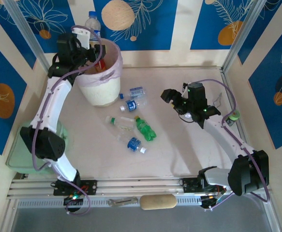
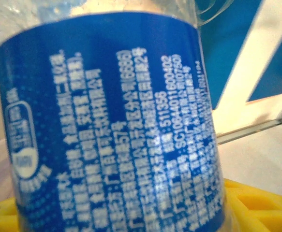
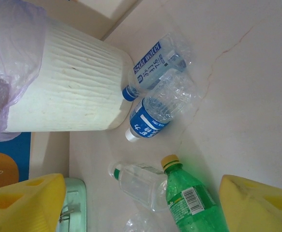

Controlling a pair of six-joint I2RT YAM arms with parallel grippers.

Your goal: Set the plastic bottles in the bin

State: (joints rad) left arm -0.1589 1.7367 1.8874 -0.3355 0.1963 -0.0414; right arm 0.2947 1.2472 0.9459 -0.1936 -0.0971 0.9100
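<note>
**Left tool over the bin with a bottle; right tool empty above the pile**

Left tool (image 1: 88, 42): clenched on a blue-labelled bottle (image 2: 111, 135). In the wrist view the label is right up against the lens, with yellow fingers (image 2: 257, 208) on either side of it. From above, the bottle stands cap-up at the far rim of the bin (image 1: 102, 84), the white bucket with the lilac liner. It is held high over the mouth, presumably so a release drops it inside rather than onto the rim. Something red-orange (image 1: 100, 64) lies inside.

Right tool (image 1: 175, 95): jaws apart, grasping nothing, hanging above the tabletop (image 1: 189, 150) to the right of the loose bottles. Its camera looks down on them, which reads as lining up the next pick.

Loose bottles, five counted:
- soda-water bottle (image 3: 155, 60), cap end just beside the bin's base
- second blue-labelled bottle (image 3: 153, 113), next to it
- clear crumpled bottle (image 3: 141, 182)
- green bottle (image 3: 191, 203), touching the clear one
- white-capped bottle (image 1: 133, 143), nearest the arms

Judgement: partway through, with one bottle about to go in and five left to fetch.
</note>
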